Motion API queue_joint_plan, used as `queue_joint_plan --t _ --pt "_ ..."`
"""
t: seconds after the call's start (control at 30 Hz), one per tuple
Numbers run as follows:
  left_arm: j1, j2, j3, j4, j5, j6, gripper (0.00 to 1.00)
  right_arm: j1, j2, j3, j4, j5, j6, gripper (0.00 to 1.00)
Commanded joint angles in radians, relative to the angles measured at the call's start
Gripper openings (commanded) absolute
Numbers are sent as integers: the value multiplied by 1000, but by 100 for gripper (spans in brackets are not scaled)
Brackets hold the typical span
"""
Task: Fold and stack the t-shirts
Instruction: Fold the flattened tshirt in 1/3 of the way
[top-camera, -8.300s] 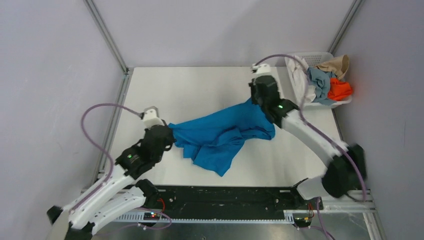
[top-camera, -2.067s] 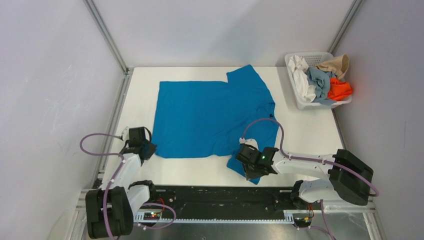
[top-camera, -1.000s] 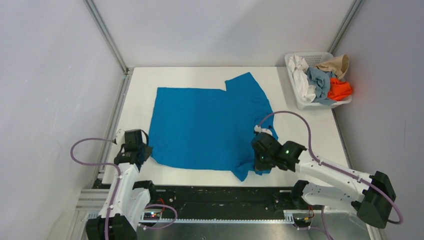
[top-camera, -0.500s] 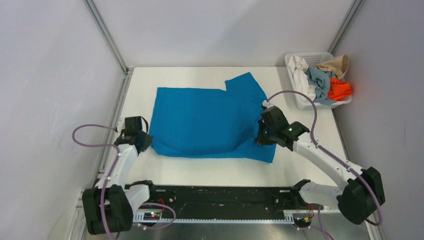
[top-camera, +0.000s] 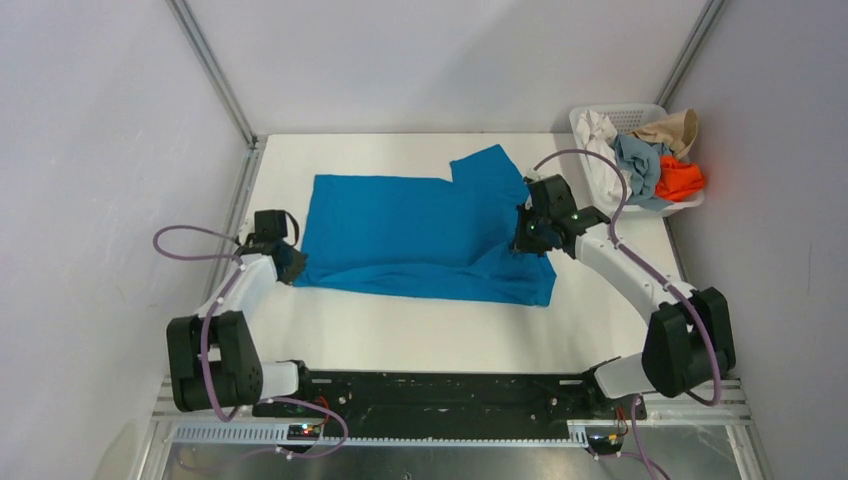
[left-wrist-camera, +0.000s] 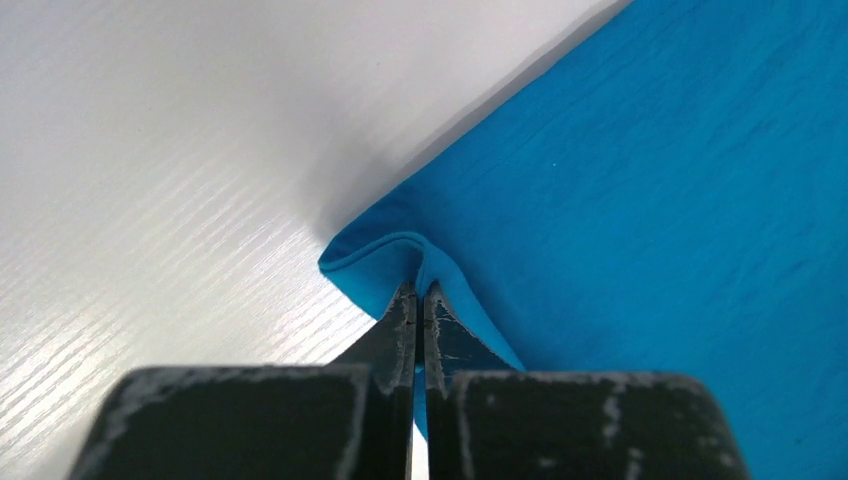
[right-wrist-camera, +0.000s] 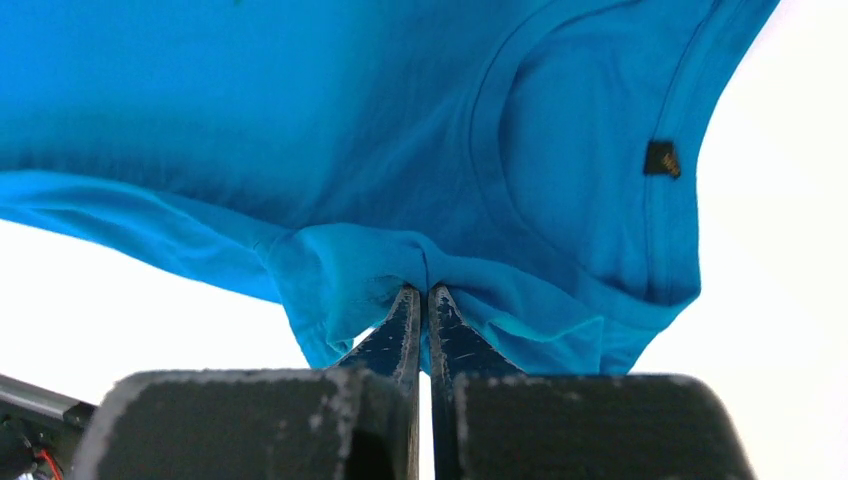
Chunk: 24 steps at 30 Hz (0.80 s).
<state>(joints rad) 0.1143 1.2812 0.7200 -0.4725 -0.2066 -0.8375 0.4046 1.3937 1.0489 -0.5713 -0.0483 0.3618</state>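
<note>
The large cerulean blue t-shirt (top-camera: 410, 235) lies spread on the white table, a narrow strip along its near edge turned up. My left gripper (top-camera: 288, 262) is shut on the shirt's near-left corner (left-wrist-camera: 385, 262), low over the table. My right gripper (top-camera: 527, 232) is shut on a bunch of the blue cloth (right-wrist-camera: 360, 265) at the shirt's right side, by the collar (right-wrist-camera: 600, 150), holding it lifted. White (top-camera: 600, 140), grey-blue (top-camera: 640, 162), tan (top-camera: 675, 128) and orange (top-camera: 680, 178) shirts lie heaped in the basket.
The white lattice basket (top-camera: 640, 112) stands at the far right corner of the table. Metal frame posts (top-camera: 215, 70) rise at the back corners. Grey walls close in both sides. Bare white table (top-camera: 420, 330) lies in front of the shirt.
Both grippers have carried the shirt's near edge away from me over the last second, turning it up. The right gripper has moved far and right, the left gripper farther up the table.
</note>
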Motion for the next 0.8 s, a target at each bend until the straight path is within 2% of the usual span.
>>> queue_joint_plan --t 0.0,0.17,0.23,0.3,0.37,0.4,0.43,0.47,0.5,0.57,0.63,0.67,0.77 --pt "6 56 62 28 -46 2 0 -43 73 88 46 -43 -56 0" --pt "5 118 98 28 -54 -2 8 -84 189 150 62 -51 -96 0" --pt "5 144 116 28 -57 -2 14 -96 241 185 62 -59 -119 0" --pt "4 162 133 28 -61 -2 36 -109 302 231 66 -73 -148 0" --pt "6 158 153 27 -67 -4 68 -123 376 335 53 -77 -154 3" --pt "6 149 171 28 -68 -5 78 -126 403 373 40 -67 -157 5" --pt "5 131 183 27 -69 -5 93 -130 456 456 -1 -53 -155 10" --pt "5 121 212 26 -67 -4 96 -132 481 497 -25 -15 -149 15" --pt "5 102 243 24 -61 3 99 -135 524 569 -70 2 -137 36" --pt "5 67 268 24 -14 9 99 -132 545 619 -106 74 -108 57" --pt "4 25 266 23 -3 10 99 -121 510 591 -101 122 -80 77" --pt "2 8 259 22 -3 14 100 -115 464 567 -81 137 -70 92" --pt "-1 -63 201 23 25 24 100 -83 357 409 -36 128 -36 99"
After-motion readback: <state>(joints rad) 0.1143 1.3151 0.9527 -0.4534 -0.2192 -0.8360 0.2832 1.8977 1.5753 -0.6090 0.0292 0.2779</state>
